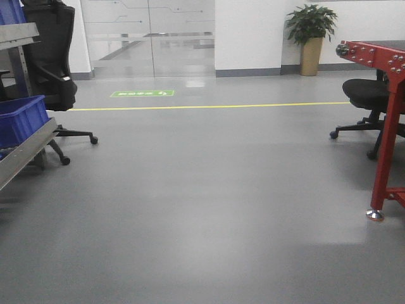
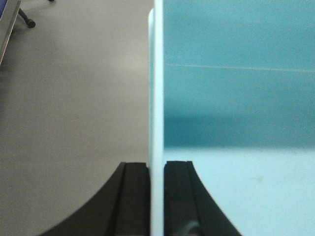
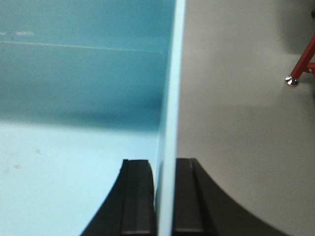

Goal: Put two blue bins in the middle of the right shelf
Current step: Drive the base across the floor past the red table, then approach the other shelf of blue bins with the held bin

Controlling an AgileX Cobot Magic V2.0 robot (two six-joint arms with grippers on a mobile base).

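Left wrist-mounted view: the left pincer (image 2: 157,196) is clenched on the thin upright wall of a blue bin (image 2: 236,98), one black finger (image 2: 133,196) outside the wall and the other inside. The bin's pale interior fills the right half of the frame; grey floor (image 2: 74,108) lies beyond the wall on the left. A chair castor shows at the top left corner.

Right wrist-mounted view: the right pincer (image 3: 165,196) grips the opposite wall of the same bin in the same manner — fingers on either side of the wall, pressed against it. The bin's interior lies to the left; floor to the right, with the foot of a red frame (image 3: 302,66) at the upper right edge. The bin is thus held between both arms, above the floor.

Exterior front-facing view: neither arm nor the held bin is visible. A second blue bin (image 1: 22,119) sits on a sloped grey shelf (image 1: 25,155) at the left edge. Behind it stands a black office chair (image 1: 54,57). At the right are the red frame and another black chair (image 1: 364,98). A potted plant (image 1: 310,35) stands by the far wall — a yellow line (image 1: 209,106) crosses the floor.
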